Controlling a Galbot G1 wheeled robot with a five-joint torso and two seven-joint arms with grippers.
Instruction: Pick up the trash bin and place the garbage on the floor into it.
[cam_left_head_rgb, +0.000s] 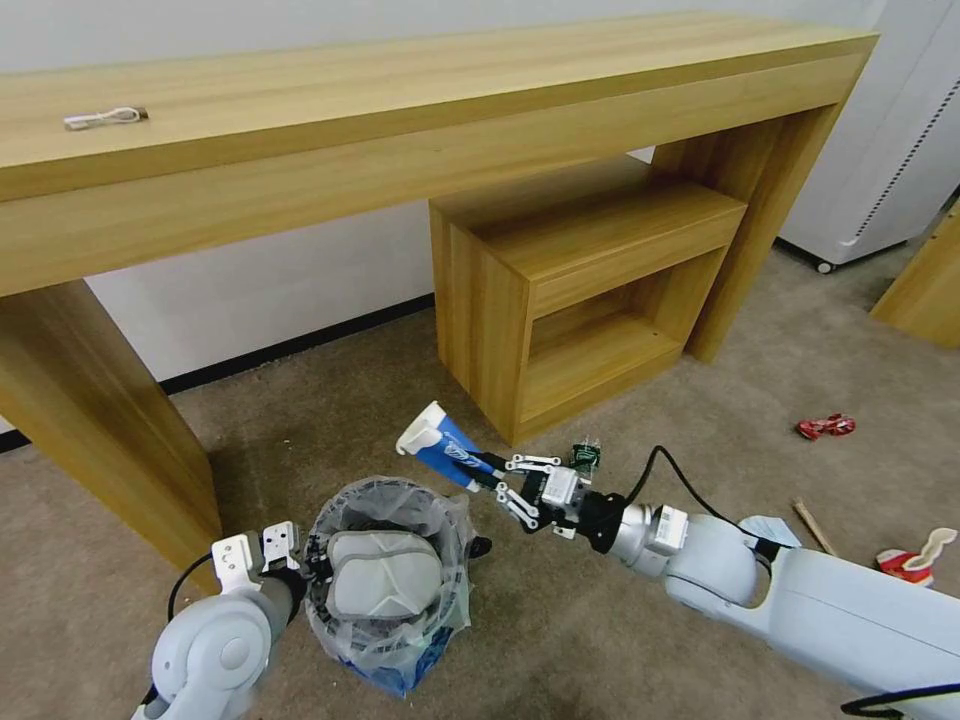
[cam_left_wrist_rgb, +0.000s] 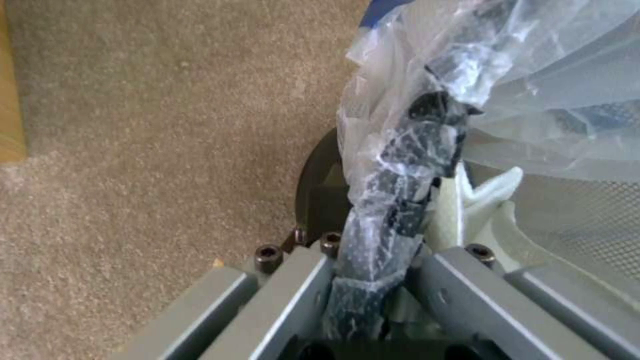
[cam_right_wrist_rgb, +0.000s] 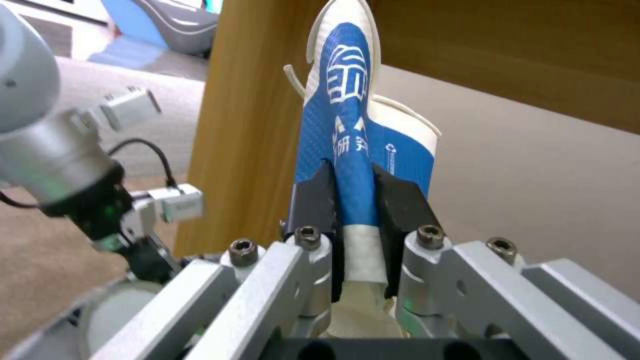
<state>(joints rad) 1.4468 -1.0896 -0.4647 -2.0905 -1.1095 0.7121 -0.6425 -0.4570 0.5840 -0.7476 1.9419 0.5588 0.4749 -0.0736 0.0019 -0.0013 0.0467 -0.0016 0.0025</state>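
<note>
The trash bin is a dark wire bin lined with a crinkly clear bag, low in the head view. A white slipper lies inside it. My left gripper is shut on the bin's bag-wrapped rim. My right gripper is shut on a squashed blue-white paper cup, held just above and beyond the bin's right side. More garbage lies on the beige floor to the right: a red wrapper, a wooden stick and a red paper cup.
A long wooden desk spans the back, its thick leg close to my left arm. A low wooden shelf unit stands under it, just beyond the cup. A white cabinet is at the far right.
</note>
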